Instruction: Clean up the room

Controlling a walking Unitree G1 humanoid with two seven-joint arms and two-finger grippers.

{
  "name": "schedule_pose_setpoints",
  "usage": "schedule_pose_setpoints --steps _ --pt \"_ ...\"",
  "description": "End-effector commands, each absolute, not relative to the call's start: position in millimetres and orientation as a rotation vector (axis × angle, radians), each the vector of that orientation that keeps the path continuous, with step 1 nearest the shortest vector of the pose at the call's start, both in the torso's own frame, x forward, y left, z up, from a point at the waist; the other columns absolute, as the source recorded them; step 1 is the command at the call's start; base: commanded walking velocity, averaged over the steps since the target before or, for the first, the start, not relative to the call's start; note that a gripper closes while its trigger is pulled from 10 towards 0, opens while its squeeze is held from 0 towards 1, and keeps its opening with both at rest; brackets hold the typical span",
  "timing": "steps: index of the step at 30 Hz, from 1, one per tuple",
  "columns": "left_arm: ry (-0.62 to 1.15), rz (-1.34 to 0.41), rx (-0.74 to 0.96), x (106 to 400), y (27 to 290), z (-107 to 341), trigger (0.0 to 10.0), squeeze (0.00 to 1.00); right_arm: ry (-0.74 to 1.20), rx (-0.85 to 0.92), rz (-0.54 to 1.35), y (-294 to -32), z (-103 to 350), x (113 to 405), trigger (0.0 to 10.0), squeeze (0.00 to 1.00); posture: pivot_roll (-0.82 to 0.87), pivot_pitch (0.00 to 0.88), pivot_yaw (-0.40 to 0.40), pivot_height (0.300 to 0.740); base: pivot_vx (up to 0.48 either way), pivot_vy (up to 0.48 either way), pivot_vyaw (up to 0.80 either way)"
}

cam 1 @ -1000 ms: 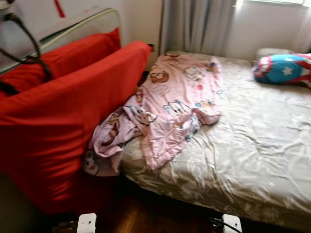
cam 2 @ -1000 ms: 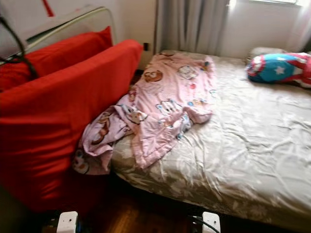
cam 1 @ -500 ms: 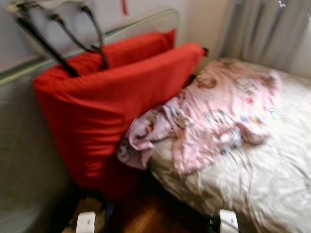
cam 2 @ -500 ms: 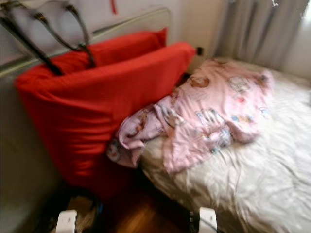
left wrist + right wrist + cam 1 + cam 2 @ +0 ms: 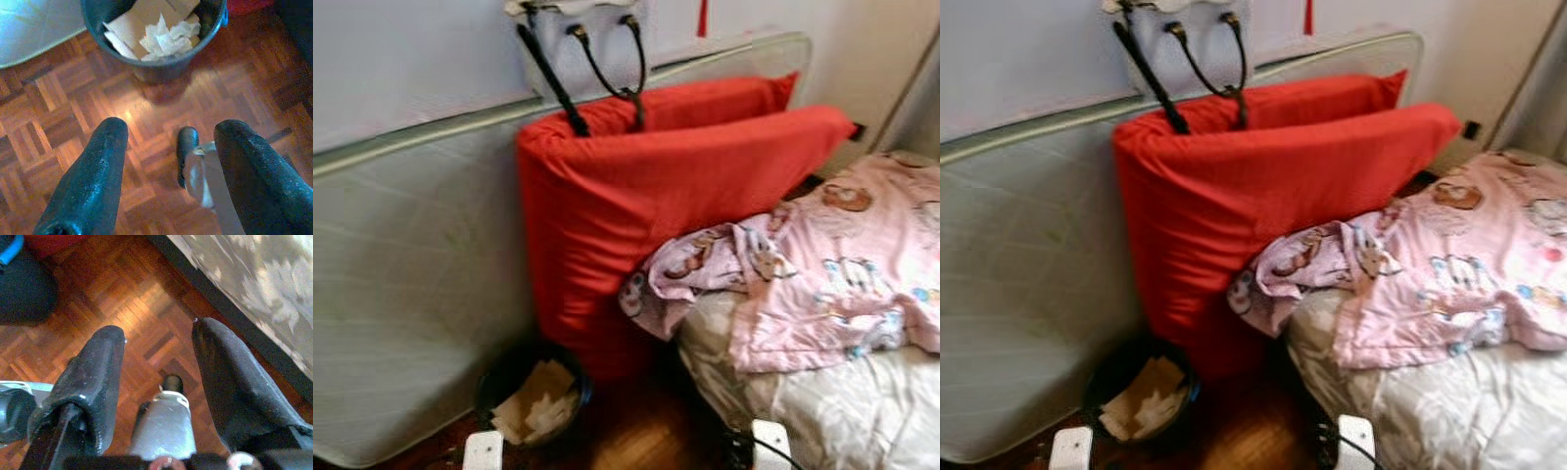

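A pink blanket [image 5: 822, 284] with cartoon prints lies crumpled on the bed [image 5: 842, 421], and one end hangs off the near corner against a big red cushion [image 5: 646, 215]. A dark bin [image 5: 533, 392] holding paper and cardboard scraps stands on the floor at the foot of the cushion. My left gripper [image 5: 173, 128] hangs open over the parquet with nothing between its fingers, and the bin [image 5: 151, 29] is just beyond it. My right gripper [image 5: 159, 332] is open and empty above the floor, next to the bed's edge [image 5: 254, 293].
A grey mattress [image 5: 401, 294] stands on edge against the wall behind the red cushions. A pale bag with black handles [image 5: 592, 59] hangs above them. Dark parquet [image 5: 636, 431] shows between the bin and the bed. A cable [image 5: 744, 452] is on my right gripper.
The camera has swung to the left: the bed and blanket have slid to the right edge, and the grey mattress, the bag and the bin have come into view.
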State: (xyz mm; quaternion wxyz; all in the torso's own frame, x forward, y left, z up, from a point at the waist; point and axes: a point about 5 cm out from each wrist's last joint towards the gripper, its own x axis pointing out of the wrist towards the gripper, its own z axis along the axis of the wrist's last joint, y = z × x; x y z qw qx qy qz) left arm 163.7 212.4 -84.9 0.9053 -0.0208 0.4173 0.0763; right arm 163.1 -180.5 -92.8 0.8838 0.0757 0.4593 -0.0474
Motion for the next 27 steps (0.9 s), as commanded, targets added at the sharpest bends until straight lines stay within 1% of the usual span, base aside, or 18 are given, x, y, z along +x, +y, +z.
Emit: schedule_pose_setpoints --steps 1,8,18,24,27 --pt "0.859 0.162 -0.037 165.6 214.2 -83.9 10.0 0.0 0.954 0.171 -0.113 -181.2 -92.7 163.4 10.0 0.0 0.04 0.001 -0.015 0.74 0.0 0.0 0.0" --pt "0.859 0.164 -0.039 165.7 214.4 -83.8 10.0 0.0 0.955 0.167 -0.112 -181.4 -92.7 163.5 10.0 0.0 0.04 0.002 -0.017 0.74 0.0 0.0 0.0" --pt "0.858 0.165 -0.044 166.0 214.2 -83.7 10.0 0.0 0.96 0.166 -0.127 -182.1 -93.0 162.9 10.0 0.0 0.04 0.002 -0.018 0.74 0.266 0.0 0.0" --pt "0.859 0.165 -0.046 166.1 214.0 -83.7 10.0 0.0 0.962 0.167 -0.129 -182.1 -93.1 162.8 10.0 0.0 0.04 0.0 -0.017 0.74 0.301 0.0 -0.79" --pt "0.859 0.166 -0.047 165.9 214.1 -83.8 10.0 0.0 0.959 0.161 -0.128 -182.4 -92.9 163.0 10.0 0.0 0.04 0.001 -0.018 0.74 0.304 0.0 0.0"
